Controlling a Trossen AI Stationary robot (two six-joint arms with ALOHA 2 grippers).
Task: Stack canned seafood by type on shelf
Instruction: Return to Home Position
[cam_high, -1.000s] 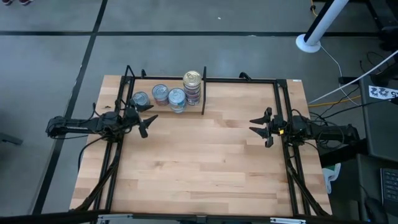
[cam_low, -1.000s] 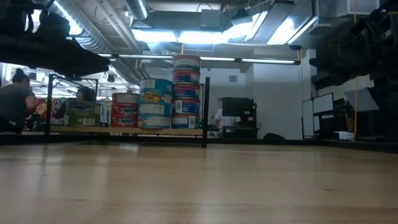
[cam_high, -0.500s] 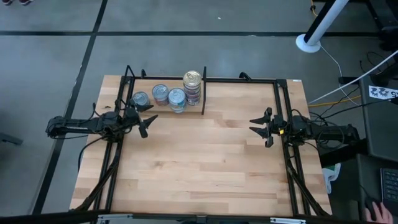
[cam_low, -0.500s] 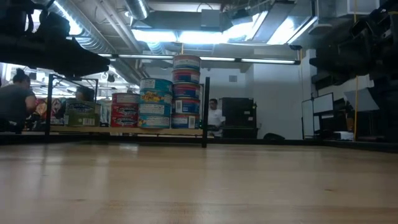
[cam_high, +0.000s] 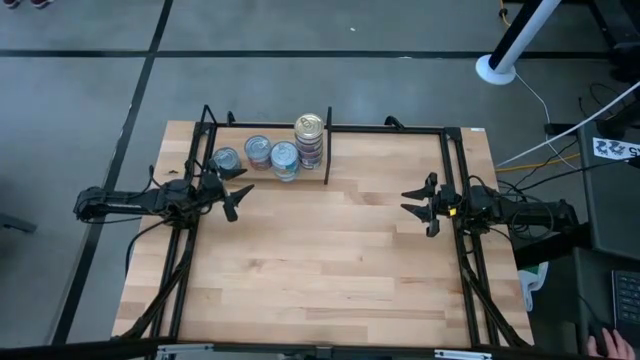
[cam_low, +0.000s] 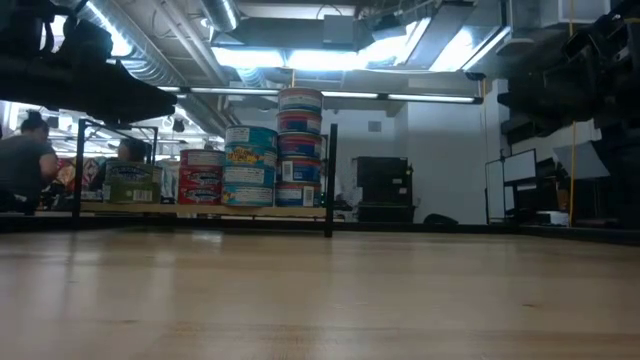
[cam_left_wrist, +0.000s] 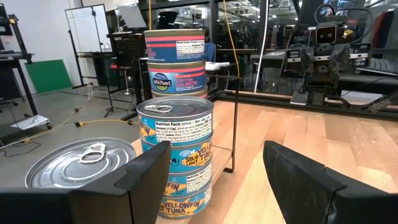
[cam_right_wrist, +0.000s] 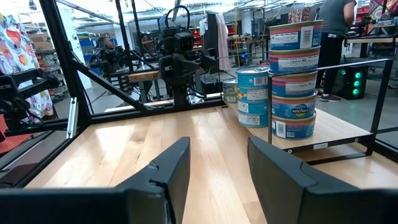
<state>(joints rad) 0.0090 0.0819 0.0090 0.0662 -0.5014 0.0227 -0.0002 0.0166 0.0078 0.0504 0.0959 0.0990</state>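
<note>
The canned seafood stands in several stacks at the shelf's far left. The tallest stack (cam_high: 310, 138) is beside the short black divider bar (cam_high: 327, 150), with a blue-topped stack (cam_high: 284, 160) and two lower stacks (cam_high: 258, 150) (cam_high: 227, 158) to its left. They rest on the light wooden shelf board (cam_high: 330, 250). My left gripper (cam_high: 240, 200) hovers open at the board's left edge, near the stacks, and its wrist view shows the yellowfin tins (cam_left_wrist: 177, 155) ahead. My right gripper (cam_high: 405, 202) hovers open at the right edge, pointing across the board.
A thin black frame (cam_high: 450, 130) edges the board. Bare board stretches between the two grippers and toward the near edge. A white pole base (cam_high: 497, 68) and cables lie on the floor beyond the far right corner. A person (cam_low: 25, 160) sits in the room behind.
</note>
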